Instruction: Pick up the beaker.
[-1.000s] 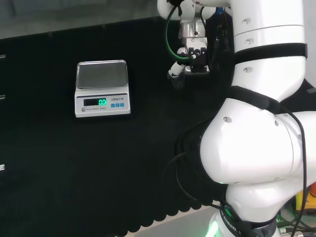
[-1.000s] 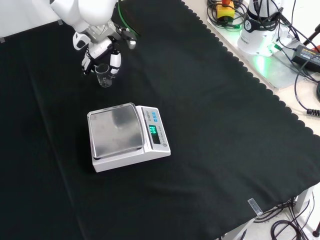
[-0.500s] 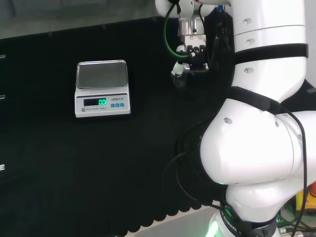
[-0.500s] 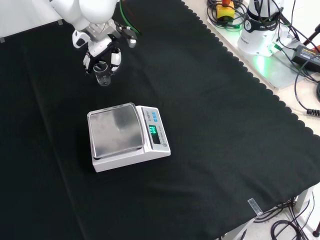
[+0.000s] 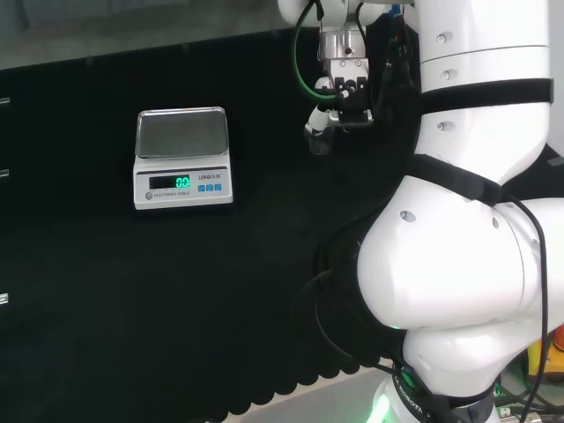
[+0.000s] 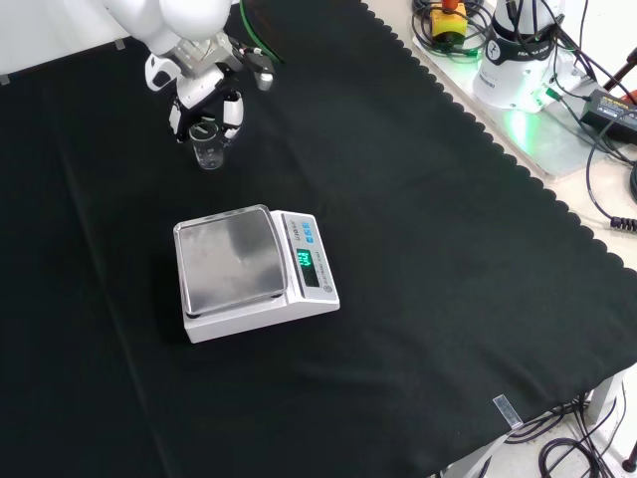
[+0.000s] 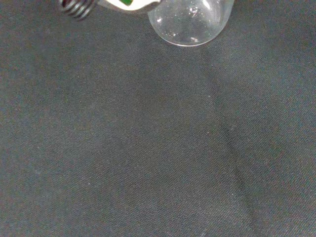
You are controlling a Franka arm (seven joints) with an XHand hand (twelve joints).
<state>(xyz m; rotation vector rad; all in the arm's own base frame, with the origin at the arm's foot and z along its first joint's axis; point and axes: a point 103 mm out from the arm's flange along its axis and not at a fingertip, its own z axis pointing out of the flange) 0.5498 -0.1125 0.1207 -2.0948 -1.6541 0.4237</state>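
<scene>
A: We see the hand [image 6: 206, 100] at upper left of front view, fingers curled round the beaker [image 6: 208, 149].

B: Agreed. Beaker's off beyond the scale [image 6: 254, 271], w/ black cloth [image 6: 428, 249] beneath.

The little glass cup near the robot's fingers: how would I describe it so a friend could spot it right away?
Start in the front view at the white weighing scale with the steel pan in the middle of the black cloth. Look farther off, to the black and white hand coming in from the top; the small clear glass beaker sits between its fingers. It is see-through, unlike anything else shown on the cloth.
</scene>
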